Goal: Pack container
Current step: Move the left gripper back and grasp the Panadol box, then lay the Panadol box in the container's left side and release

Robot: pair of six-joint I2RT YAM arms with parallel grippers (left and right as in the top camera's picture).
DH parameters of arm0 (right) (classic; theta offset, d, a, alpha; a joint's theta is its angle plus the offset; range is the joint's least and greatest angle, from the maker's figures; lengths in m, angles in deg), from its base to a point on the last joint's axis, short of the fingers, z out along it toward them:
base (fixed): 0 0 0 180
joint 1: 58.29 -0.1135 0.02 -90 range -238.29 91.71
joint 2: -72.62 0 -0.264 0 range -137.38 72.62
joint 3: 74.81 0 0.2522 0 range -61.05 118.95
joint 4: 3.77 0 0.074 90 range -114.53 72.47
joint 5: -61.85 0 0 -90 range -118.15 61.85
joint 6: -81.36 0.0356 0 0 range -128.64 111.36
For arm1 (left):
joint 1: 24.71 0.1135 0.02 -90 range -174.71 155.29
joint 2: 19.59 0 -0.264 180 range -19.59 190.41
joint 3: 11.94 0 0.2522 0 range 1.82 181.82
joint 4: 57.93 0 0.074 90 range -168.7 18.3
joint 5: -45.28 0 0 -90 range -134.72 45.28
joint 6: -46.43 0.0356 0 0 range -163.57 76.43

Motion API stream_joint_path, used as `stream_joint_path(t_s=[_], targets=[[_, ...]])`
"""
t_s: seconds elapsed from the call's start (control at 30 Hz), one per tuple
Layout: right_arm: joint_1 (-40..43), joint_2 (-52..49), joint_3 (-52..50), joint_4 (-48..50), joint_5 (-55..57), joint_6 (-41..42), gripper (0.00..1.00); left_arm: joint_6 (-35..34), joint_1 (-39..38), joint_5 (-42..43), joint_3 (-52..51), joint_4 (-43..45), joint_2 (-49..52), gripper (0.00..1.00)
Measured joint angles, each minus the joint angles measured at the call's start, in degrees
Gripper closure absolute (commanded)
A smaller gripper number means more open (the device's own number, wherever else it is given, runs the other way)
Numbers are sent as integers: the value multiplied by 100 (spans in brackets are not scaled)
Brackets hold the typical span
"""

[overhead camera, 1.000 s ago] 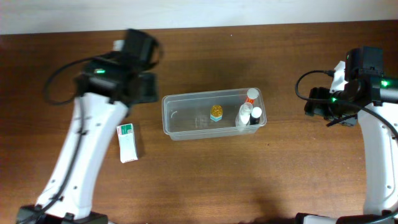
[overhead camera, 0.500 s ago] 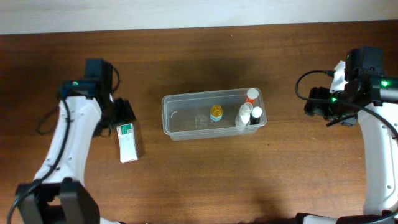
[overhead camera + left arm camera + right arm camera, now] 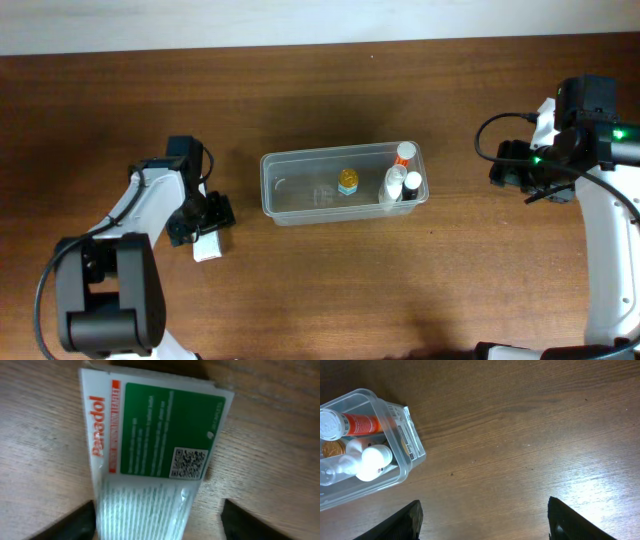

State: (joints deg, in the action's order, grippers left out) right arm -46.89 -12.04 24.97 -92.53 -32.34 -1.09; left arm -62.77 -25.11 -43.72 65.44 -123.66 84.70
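Observation:
The clear plastic container (image 3: 300, 190) sits mid-table and holds a white-capped orange tube (image 3: 404, 153), two white bottles (image 3: 396, 187) and a small yellow item (image 3: 348, 181). A white and green Panadol box (image 3: 209, 247) lies flat on the table left of the container. My left gripper (image 3: 205, 222) is low over the box, open, with a finger on each side of it; the box fills the left wrist view (image 3: 150, 450). My right gripper (image 3: 510, 172) is open and empty, right of the container, whose corner shows in the right wrist view (image 3: 395, 440).
Bare wooden table surrounds the container. A pale wall edge runs along the far side of the table (image 3: 320, 20). Cables hang from the right arm (image 3: 490, 140).
My left arm has swung down and toward the front, coming from behind the container's left end to sit low over the Panadol box. The right arm has not moved.

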Motion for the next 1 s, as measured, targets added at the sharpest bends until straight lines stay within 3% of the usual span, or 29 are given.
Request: stream_joint_path(t_s=[0.07, 0.23, 0.5, 0.7, 0.87, 1.0], targets=[[0, 0, 0, -2, 0, -2, 28, 20, 0, 15, -4, -2, 42, 54], [0, 0, 0, -2, 0, -4, 28, 15, 0, 33, -9, -7, 42, 62], [0, 0, 0, -7, 0, -2, 28, 15, 0, 33, 74, -269, 39, 61], [0, 0, 0, 0, 0, -4, 28, 90, -76, 31, 898, -680, -238, 62], [0, 0, 0, 0, 0, -2, 28, 820, -734, 11, 1738, -345, -1023, 68], [0, 0, 0, -2, 0, -2, 28, 1915, -1652, 31, 1989, 68, -1469, 72]])
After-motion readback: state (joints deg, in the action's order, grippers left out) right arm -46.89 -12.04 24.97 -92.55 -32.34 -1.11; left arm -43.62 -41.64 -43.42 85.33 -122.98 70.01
